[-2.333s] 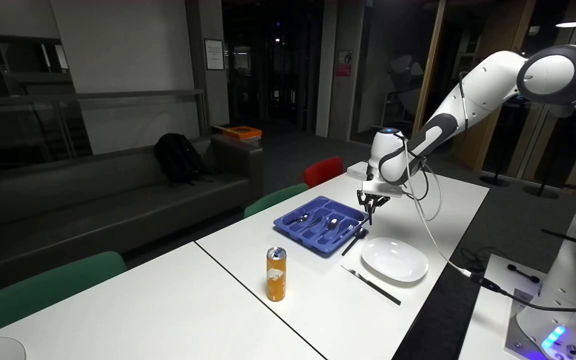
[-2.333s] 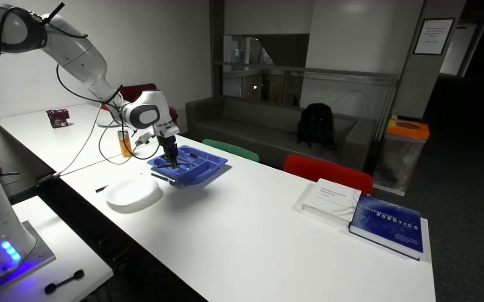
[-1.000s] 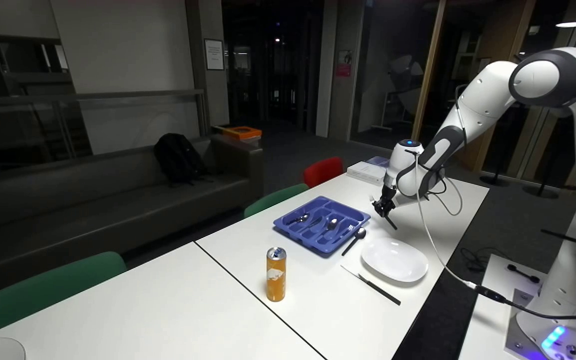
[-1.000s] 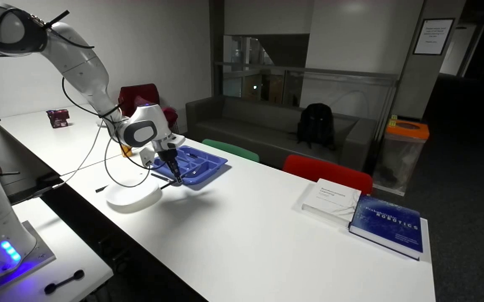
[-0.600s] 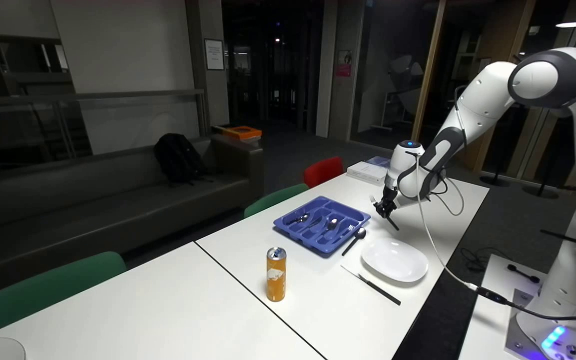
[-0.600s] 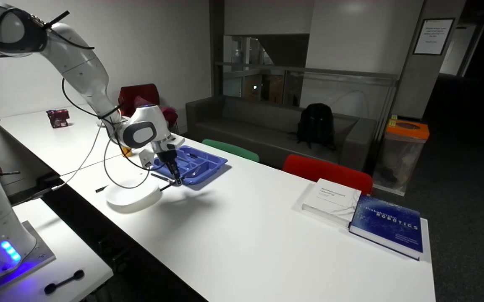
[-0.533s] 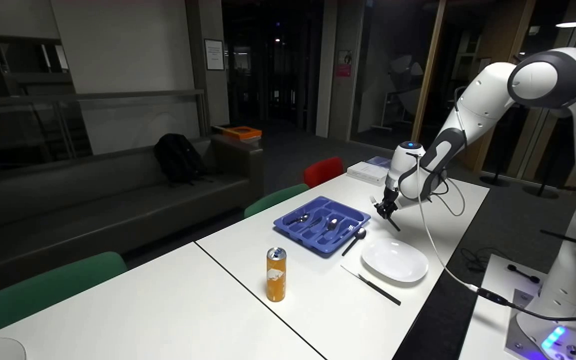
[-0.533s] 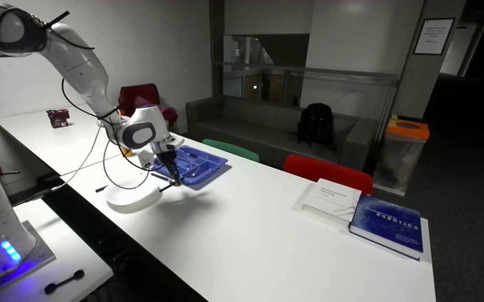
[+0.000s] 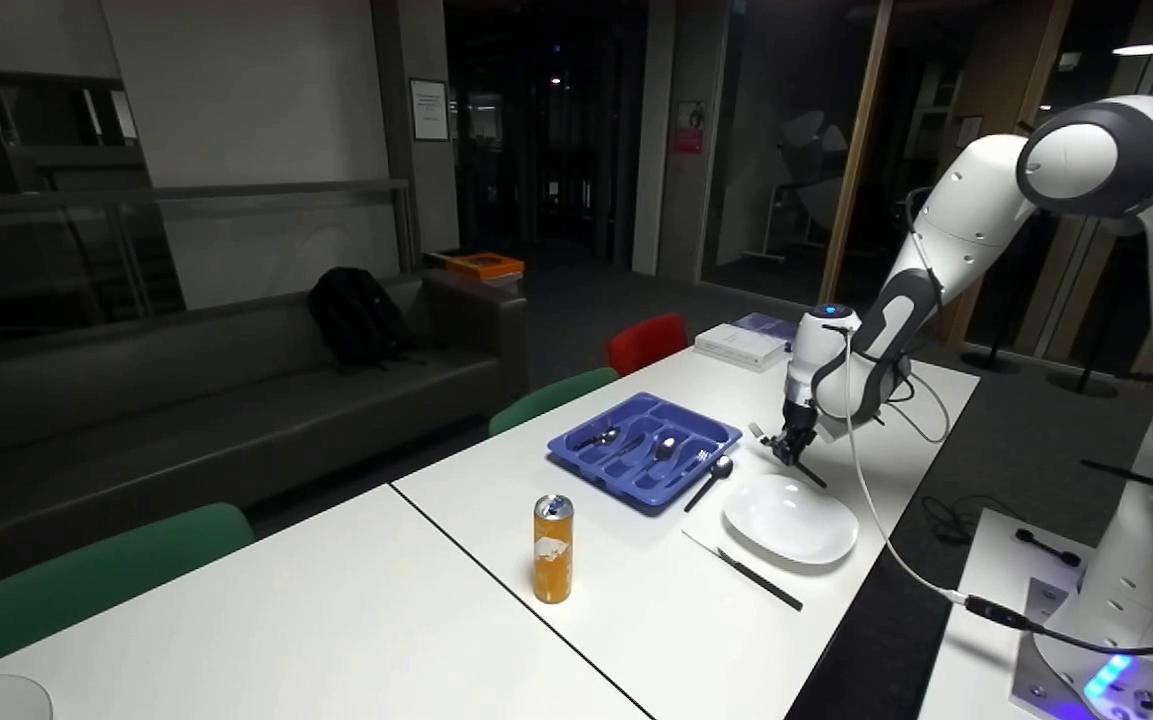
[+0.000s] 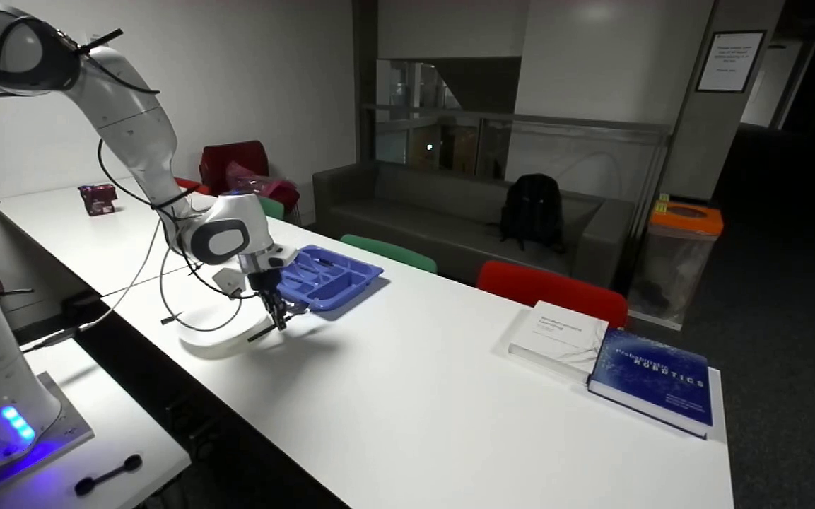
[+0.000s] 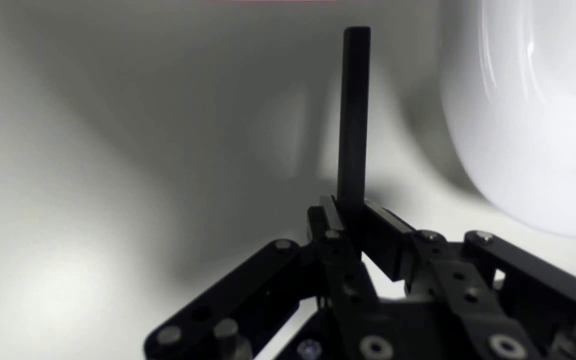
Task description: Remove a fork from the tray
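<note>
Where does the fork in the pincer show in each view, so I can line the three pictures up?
In an exterior view: fork right of centre, just above the white plate in the picture.
In an exterior view: fork left of centre, overlapping the white plate's right edge in the picture.
Wrist view: only its black handle, right of centre, left of the white plate.
Shared landmark: the white plate.

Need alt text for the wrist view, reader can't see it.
The gripper holds a fork by its black handle, which points toward the picture's top; its tines are out of view. At right, cut off by the frame, is part of a white plate on a shadowed pale table.
</note>
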You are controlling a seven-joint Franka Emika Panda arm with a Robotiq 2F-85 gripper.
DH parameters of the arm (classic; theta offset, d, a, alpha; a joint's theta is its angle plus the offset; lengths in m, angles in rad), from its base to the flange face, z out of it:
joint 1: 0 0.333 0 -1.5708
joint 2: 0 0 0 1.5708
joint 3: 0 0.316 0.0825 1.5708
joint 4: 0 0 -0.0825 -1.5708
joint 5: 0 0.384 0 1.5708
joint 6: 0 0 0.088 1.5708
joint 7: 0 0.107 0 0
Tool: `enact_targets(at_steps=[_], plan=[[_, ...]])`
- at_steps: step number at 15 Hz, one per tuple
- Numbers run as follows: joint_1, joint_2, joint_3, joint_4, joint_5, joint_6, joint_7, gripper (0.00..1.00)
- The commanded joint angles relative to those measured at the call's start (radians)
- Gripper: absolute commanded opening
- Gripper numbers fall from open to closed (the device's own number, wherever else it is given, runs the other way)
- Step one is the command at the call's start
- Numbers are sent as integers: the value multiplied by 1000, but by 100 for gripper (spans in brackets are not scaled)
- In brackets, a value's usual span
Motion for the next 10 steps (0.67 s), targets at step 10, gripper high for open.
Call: enact_targets(at_steps=[10], plan=[[-138,-64,48,-43,25,-114,-259,4]])
